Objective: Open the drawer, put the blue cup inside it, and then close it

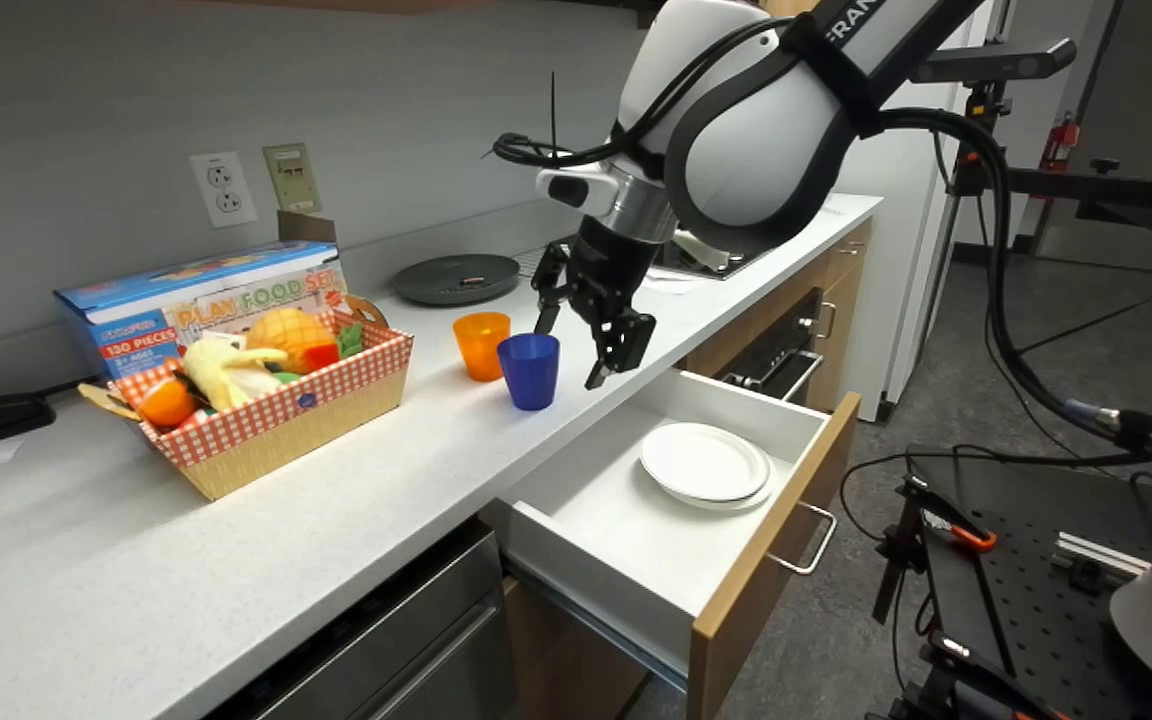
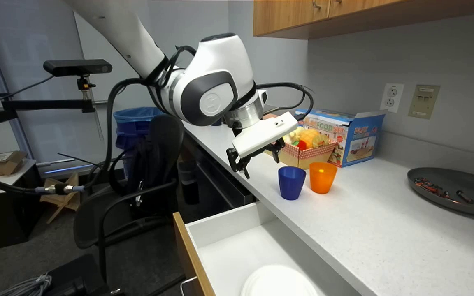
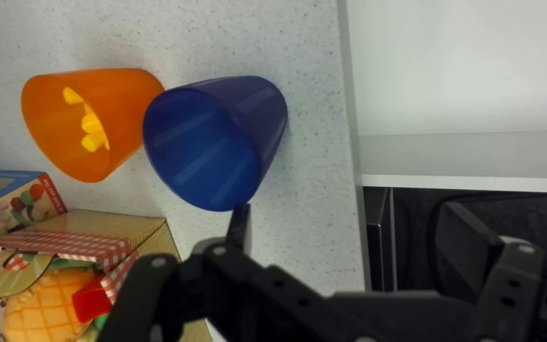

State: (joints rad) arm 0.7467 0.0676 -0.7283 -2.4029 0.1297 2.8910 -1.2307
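I've got gripper (image 3: 349,216) spread, nr blue cup (image 3: 216,142), upright on cntr (image 3: 311,213). Wrist view: orange cup (image 3: 126,111) at its 9 o'clock, open drawer (image 3: 468,154) at 3.

A speckled counter (image 1: 336,520) bears the upright blue cup (image 1: 529,375); orange cup (image 1: 479,350) beside it; filled basket (image 1: 306,428); box (image 2: 362,144); dark dish (image 1: 426,283).
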